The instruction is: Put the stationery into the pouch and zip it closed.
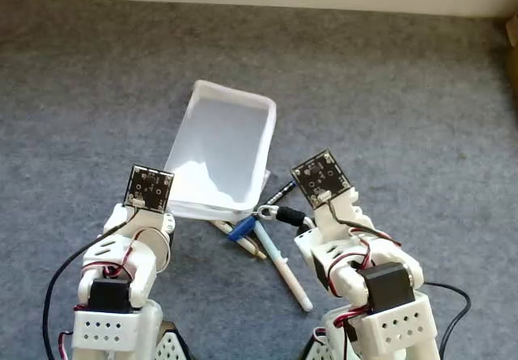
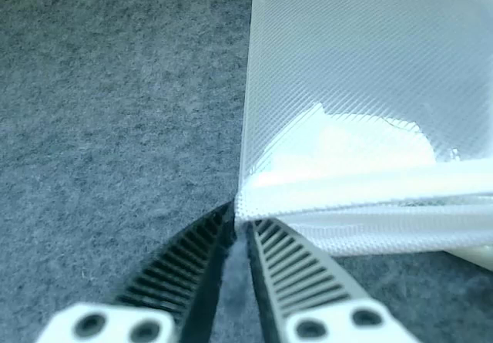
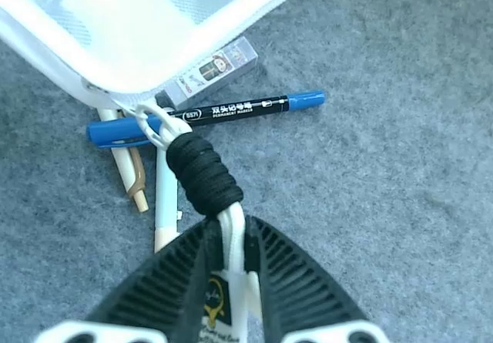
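The pouch point(image 1: 222, 146) is a flat rectangle of translucent white mesh with a smooth white zip band. It lies mid-bench, tilted, its mouth facing the near edge. A pale patch of glare shows on the weave. The bench point(image 1: 405, 93) is covered in grey, short-napped felt.

The left fingers point(image 2: 192, 258), black and ribbed, are closed to a thin slit and pinch the near left corner of the pouch point(image 2: 370, 65). The right fingers point(image 3: 293, 281) are clamped on the white strap of the zip pull point(image 3: 204, 173), a tight black cord winding tied to a white ring at the pouch's near right corner.

The stationery lies outside the pouch, on the felt just by that corner:
- A marker point(image 3: 231, 110) with a black barrel and blue ends lies under the pull, partly crossed by it; it bears white print.
- A white pen point(image 1: 283, 267) points toward the near edge.
- A beige pen point(image 3: 135, 173) lies beside it, half hidden under the marker.
- A small grey block point(image 3: 212, 72) with a cartoon figure on its label touches the pouch rim.
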